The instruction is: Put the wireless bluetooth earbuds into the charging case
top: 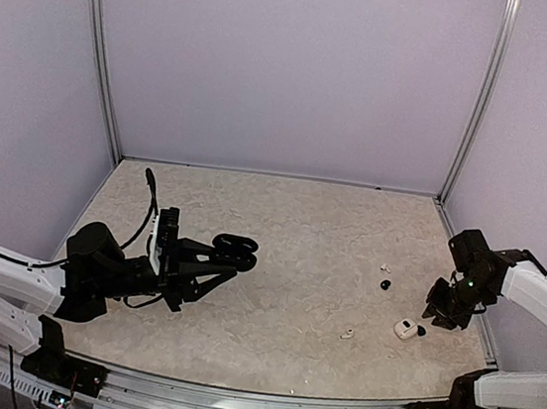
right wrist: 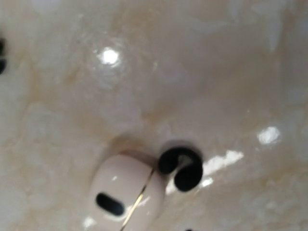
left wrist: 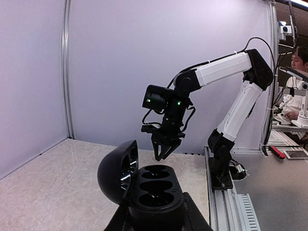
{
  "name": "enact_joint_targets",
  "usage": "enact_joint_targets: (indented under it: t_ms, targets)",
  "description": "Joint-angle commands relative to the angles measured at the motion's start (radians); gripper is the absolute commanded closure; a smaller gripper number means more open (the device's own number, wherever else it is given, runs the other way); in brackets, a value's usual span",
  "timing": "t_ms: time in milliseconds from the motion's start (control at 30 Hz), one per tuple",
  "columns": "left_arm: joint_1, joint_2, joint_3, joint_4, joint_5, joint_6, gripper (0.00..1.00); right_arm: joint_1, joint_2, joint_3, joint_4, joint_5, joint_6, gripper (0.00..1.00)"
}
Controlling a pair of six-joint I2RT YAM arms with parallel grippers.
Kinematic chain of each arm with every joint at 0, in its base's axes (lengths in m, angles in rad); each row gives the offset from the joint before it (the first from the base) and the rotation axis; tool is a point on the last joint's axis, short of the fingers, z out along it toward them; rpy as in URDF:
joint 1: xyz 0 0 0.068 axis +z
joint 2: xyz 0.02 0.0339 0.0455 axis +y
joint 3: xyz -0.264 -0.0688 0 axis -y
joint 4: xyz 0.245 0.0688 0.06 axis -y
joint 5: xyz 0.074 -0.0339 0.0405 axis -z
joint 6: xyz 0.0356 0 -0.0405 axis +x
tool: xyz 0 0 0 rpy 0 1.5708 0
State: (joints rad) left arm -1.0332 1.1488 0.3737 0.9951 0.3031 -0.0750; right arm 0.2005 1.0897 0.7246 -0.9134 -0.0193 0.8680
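1. Black charging case [left wrist: 153, 195] sat lowest in the left wrist view, lid tipped open to the left and wells facing up. The left gripper [top: 215, 257] was clamped on it, left of centre in the top view.
2. Right gripper [top: 443, 315] hung at the right edge of the top view. Jaws apart or together: could not tell.
3. Step in hand, as I judged it, was picking up the black earbud [right wrist: 182, 166], which lay touching the white case [right wrist: 126, 197] at lower centre of the right wrist view. It seemed best approached from the side away from that case, fingers low, so the case isn't nudged.
4. Earbud looked tiny, glossy and hook-curled, so probably slippery. A centred pinch seemed wise.
5. Second black earbud [top: 385, 285], upper white earbud [top: 385, 268] and lower white earbud [top: 346, 334] lay loose, right of centre.
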Motion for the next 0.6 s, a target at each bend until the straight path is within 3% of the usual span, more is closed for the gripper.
enact_joint_targets:
  t_ms: [0,567]
  targets:
    - [0.006,-0.009,-0.003,0.031,0.003,-0.003,1.0,-0.027,0.038,-0.057,0.078,-0.031,0.011,0.71]
    - [0.007,-0.018,-0.007,0.017,-0.004,0.006,1.0,-0.043,0.109,-0.117,0.17,0.069,0.009,0.7]
